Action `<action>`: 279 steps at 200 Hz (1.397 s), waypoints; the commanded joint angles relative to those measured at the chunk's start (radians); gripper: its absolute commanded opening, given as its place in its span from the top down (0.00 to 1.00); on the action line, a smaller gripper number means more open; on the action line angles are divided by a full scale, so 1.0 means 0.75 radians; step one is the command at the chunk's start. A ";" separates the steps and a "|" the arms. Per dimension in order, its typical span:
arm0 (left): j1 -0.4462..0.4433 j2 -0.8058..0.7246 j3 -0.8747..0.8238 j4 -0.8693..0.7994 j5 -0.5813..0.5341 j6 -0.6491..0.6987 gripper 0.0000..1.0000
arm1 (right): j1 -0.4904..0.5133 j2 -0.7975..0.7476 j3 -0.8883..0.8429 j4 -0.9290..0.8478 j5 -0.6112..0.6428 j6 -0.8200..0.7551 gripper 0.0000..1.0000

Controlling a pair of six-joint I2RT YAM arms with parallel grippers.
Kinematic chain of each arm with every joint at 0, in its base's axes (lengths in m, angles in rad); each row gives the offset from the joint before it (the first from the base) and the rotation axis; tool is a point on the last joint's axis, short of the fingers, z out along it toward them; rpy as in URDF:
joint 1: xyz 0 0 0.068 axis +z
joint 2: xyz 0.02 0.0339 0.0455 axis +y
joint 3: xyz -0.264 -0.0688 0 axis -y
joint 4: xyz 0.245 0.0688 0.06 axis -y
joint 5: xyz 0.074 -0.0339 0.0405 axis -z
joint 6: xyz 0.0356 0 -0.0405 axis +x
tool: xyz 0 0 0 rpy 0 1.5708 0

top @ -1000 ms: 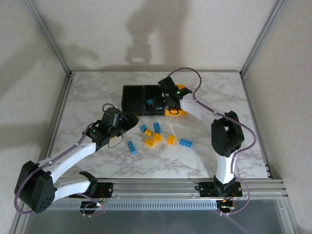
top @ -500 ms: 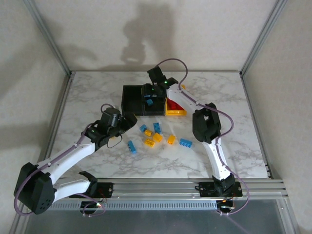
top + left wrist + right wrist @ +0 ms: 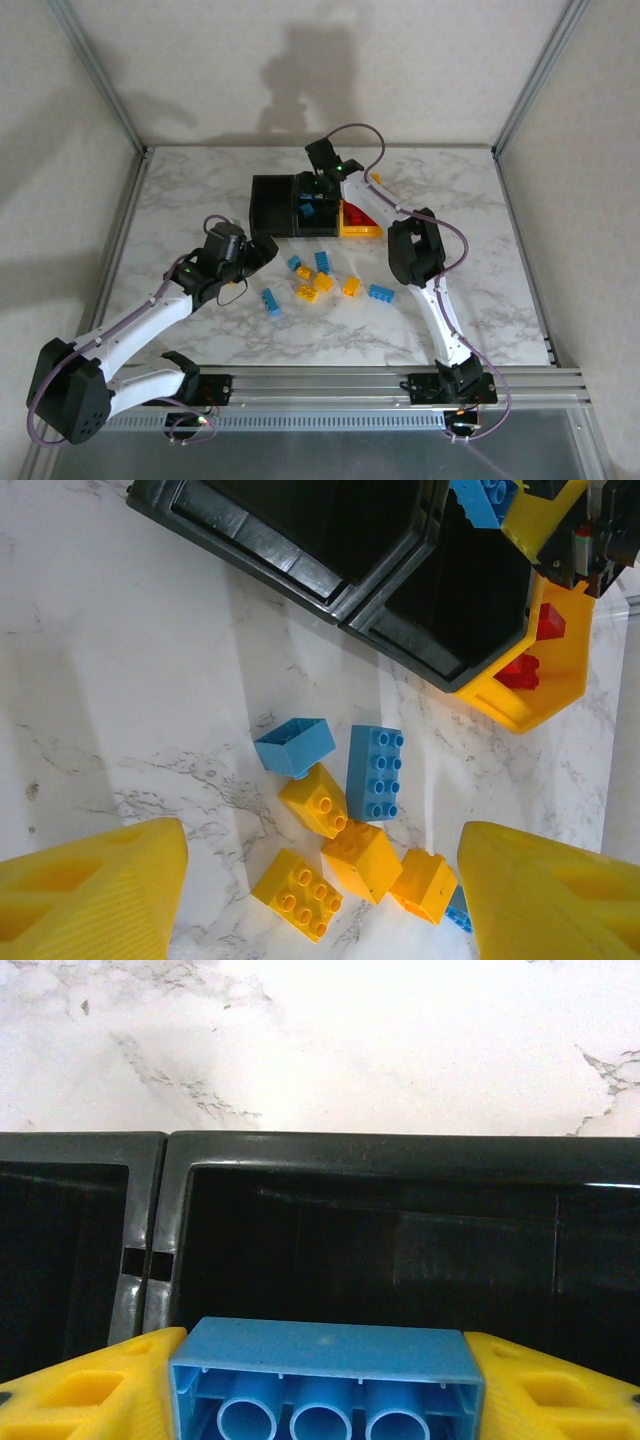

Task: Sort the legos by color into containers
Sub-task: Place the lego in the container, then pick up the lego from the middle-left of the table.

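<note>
My right claw [image 3: 325, 1385] is clamped on a blue brick [image 3: 320, 1355]. A pad sits against each short end. The brick's hollow side faces my wrist camera, so I can see the round tubes inside it. From above, it hangs over the middle bin [image 3: 370, 1150], the black one between the left bin [image 3: 80, 1150] and the yellow bin [image 3: 560, 670]. Red bricks [image 3: 520, 668] lie in the yellow bin.

I think blue goes in the middle bin, so this brick is ready to drop. It is light, hard and smooth. A fall into the bin should not hurt it, but it may bounce a little.

My left claw [image 3: 320, 860] is wide apart and holds nothing. It hangs over the loose bricks [image 3: 320, 280] on the table [image 3: 200, 190].

Under it, a long blue one [image 3: 375, 770] lies flat with its bumps up. A small blue one [image 3: 295, 745] is tipped on its side. Four yellow ones [image 3: 360, 855] sit close together, and some touch.

These will not bend or squash. The plastic is slick, so I should squeeze on two flat sides, not on the bumps. The long blue one looks easiest, because its long sides have some room. I think the crowded yellow ones are harder, since a finger could push the next brick away. I would start with one at the edge of the bunch.
</note>
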 commanded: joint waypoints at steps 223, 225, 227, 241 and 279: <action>-0.150 0.024 -0.034 -0.361 -0.143 -0.097 0.27 | 0.074 -0.573 -0.428 0.203 -0.003 -0.043 0.28; -0.157 0.034 -0.032 -0.363 -0.147 -0.099 0.27 | 0.077 -0.590 -0.444 0.211 0.001 -0.044 0.28; -0.164 0.043 -0.031 -0.366 -0.152 -0.101 0.27 | 0.079 -0.605 -0.468 0.216 0.001 -0.044 0.28; -0.206 0.107 -0.017 -0.371 -0.184 -0.108 0.29 | 0.088 -0.732 -0.621 0.264 0.002 -0.045 0.28; -0.257 0.268 0.044 -0.367 -0.224 -0.115 0.37 | 0.092 -1.079 -1.134 0.379 0.005 -0.025 0.29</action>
